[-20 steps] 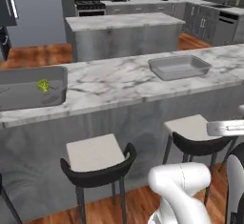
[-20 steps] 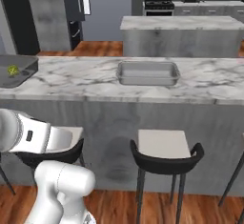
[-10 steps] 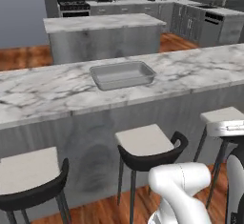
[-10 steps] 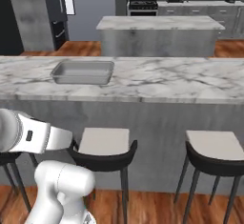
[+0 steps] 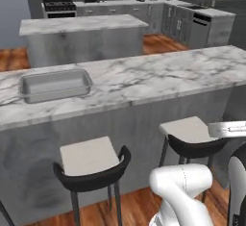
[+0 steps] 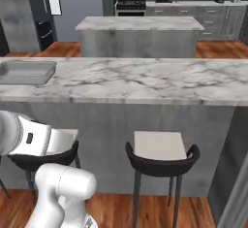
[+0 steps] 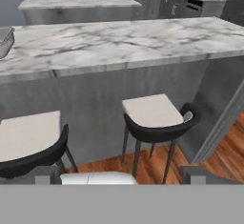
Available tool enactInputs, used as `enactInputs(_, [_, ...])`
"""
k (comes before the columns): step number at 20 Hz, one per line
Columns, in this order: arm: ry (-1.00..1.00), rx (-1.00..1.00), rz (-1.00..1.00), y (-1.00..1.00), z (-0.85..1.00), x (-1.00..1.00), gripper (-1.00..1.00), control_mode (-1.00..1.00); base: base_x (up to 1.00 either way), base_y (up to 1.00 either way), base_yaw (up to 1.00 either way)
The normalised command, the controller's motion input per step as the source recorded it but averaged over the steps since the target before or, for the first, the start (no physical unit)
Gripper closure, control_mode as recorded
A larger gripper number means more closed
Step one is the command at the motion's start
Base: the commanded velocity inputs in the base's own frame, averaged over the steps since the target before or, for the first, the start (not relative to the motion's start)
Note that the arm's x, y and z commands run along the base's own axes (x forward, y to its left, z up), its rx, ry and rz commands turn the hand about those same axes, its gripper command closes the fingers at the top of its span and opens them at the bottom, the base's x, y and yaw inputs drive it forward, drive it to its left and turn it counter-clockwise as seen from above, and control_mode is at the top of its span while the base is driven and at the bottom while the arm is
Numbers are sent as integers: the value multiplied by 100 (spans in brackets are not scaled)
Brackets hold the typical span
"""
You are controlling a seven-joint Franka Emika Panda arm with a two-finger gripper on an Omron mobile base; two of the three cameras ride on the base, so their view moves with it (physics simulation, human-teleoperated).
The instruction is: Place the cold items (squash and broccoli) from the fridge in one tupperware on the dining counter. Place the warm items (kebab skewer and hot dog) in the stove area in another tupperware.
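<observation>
Showing fridge (image 6: 19,13) at right base | tupperware (image 5: 55,84) empty | end effector (image 7: 121,176) wide, nothing held

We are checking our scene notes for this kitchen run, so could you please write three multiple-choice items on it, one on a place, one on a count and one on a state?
1. Where does the grey tupperware sit?
A. On the marble dining counter
B. On a bar stool
C. On the wood floor

2. How many bar stools stand at the counter in the left base view?
A. One
B. Two
C. Four

3. What is inside the tupperware?
A. A hot dog
B. Broccoli
C. Nothing visible

Answers:
1 A: the container rests on the counter top, toward its left end.
2 B: a near stool and a second stool stand side by side under the counter edge.
3 C: its inside shows plain grey, with no food in it.
</observation>
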Motion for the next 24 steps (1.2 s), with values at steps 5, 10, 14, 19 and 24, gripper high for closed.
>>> enactInputs(5, [0, 0, 0, 0, 0, 0, -100, 100, 12, -100, 0])
enactInputs(10, [0, 0, 0, 0, 0, 0, -100, 100, 12, -100, 0])
enactInputs(14, [0, 0, 0, 0, 0, 0, -100, 100, 14, -100, -1])
enactInputs(19, [0, 0, 0, 0, 0, 0, -100, 100, 14, -100, -1])
enactInputs(24, [0, 0, 0, 0, 0, 0, -100, 100, 15, -100, -1])
